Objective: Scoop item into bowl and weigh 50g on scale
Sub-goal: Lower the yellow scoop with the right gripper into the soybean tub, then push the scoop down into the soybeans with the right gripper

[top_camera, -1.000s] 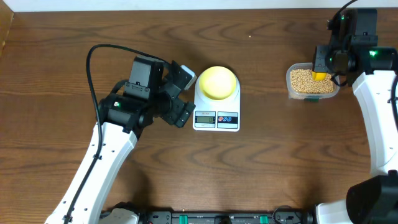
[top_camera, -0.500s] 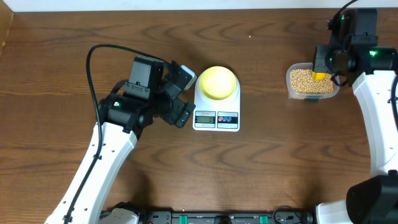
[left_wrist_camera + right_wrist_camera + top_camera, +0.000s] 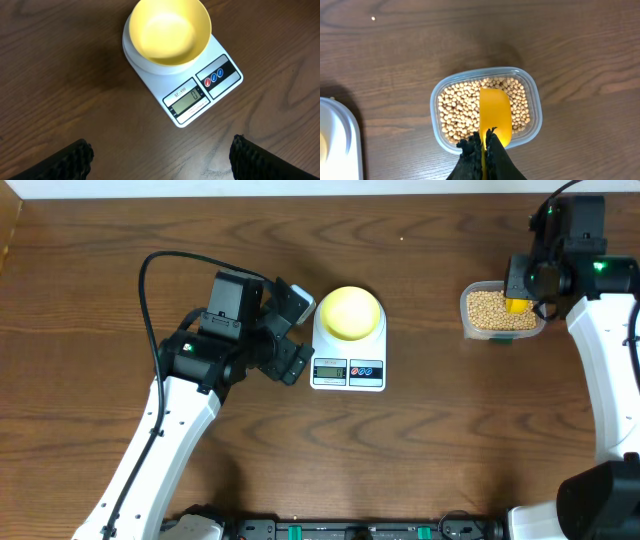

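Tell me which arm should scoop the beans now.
Right. The right gripper holds the yellow scoop at the soybeans in the clear tub. The left gripper is open, empty, beside the scale.

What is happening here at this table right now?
The right gripper holds a yellow scoop at the tub of beans; no beans show on the scoop. The bowl sits empty on the scale, which seems to read 0. The left gripper hovers open near the scale, holding nothing.
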